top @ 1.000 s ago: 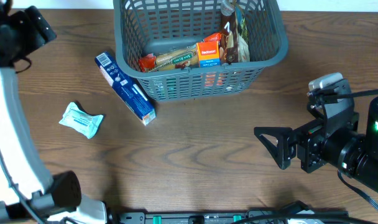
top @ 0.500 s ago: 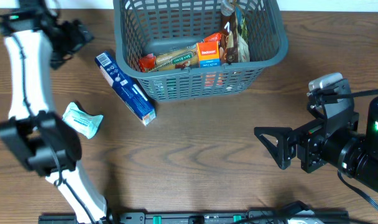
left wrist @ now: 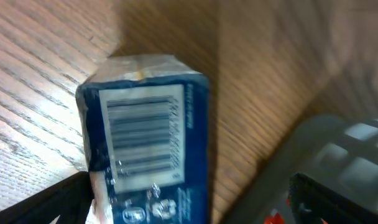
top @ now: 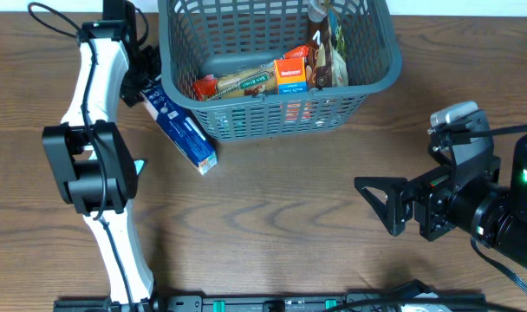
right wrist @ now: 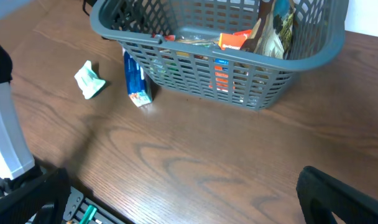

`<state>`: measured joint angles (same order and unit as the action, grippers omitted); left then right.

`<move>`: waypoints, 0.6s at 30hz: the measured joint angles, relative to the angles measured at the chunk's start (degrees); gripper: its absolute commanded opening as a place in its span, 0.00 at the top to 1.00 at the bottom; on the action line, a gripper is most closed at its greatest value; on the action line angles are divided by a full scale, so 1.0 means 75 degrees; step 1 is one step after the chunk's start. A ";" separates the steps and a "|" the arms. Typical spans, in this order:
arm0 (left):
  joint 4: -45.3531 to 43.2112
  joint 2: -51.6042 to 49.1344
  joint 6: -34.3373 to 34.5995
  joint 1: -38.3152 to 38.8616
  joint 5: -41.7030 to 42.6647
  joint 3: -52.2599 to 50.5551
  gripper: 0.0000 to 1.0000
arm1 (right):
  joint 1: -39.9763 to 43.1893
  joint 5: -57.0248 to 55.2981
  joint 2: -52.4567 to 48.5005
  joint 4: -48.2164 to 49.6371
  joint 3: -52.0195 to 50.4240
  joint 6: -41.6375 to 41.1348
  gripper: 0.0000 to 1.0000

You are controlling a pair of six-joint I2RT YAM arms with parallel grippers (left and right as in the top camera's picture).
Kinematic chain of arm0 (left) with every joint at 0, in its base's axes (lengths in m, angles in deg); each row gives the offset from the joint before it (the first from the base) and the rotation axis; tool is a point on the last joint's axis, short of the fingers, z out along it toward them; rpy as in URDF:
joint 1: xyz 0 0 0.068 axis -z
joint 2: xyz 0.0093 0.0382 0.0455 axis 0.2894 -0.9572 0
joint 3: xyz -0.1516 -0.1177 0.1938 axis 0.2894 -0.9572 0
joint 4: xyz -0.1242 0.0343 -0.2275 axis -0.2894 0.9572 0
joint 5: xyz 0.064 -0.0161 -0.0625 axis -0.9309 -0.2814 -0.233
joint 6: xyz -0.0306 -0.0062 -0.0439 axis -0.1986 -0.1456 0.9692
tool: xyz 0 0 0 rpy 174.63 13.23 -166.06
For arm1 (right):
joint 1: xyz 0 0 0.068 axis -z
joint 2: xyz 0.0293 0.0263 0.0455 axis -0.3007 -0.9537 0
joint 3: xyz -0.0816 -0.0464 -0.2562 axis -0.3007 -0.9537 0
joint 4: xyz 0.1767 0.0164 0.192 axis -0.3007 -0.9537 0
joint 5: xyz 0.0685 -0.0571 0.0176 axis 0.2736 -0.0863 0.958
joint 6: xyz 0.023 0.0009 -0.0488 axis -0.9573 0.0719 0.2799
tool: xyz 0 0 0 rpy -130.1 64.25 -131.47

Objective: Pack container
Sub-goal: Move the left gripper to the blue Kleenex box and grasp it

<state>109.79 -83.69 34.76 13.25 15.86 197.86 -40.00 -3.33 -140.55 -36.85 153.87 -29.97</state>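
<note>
Blue box [left wrist: 145,149] w/ barcode close to cam, on wood table [left wrist: 46,68]; grey container [left wrist: 350,140] edge lower rt, blurred.

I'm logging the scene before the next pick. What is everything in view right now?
container: one, dark grey, far middle of the table
long packet: one, tan with a red end, lying in the container
small box: one, orange, in the container
tall bag: one, brown, upright at the container's right side
blue box: one, blue and white, on the table beside the container's left near corner
small packet: one, pale teal, on the table left of the blue box
table: one, brown wood
left claw: one, open, at the blue box's far end
right claw: one, open, above bare table at right
</note>
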 measured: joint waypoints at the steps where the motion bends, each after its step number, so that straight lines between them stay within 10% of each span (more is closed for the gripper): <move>1: 0.0038 -0.0047 0.0020 -0.0003 -0.0035 0.0000 0.01 | 0.0000 0.0000 0.0000 0.0000 0.0000 -0.0003 0.01; 18: -0.0408 -0.0152 0.0166 0.0009 -0.0519 -0.0743 0.01 | 0.0000 0.0003 0.0000 0.0000 0.0000 0.0000 0.01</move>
<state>106.73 -84.83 36.00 13.31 11.97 192.29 -40.00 -3.30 -140.55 -36.85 153.87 -29.97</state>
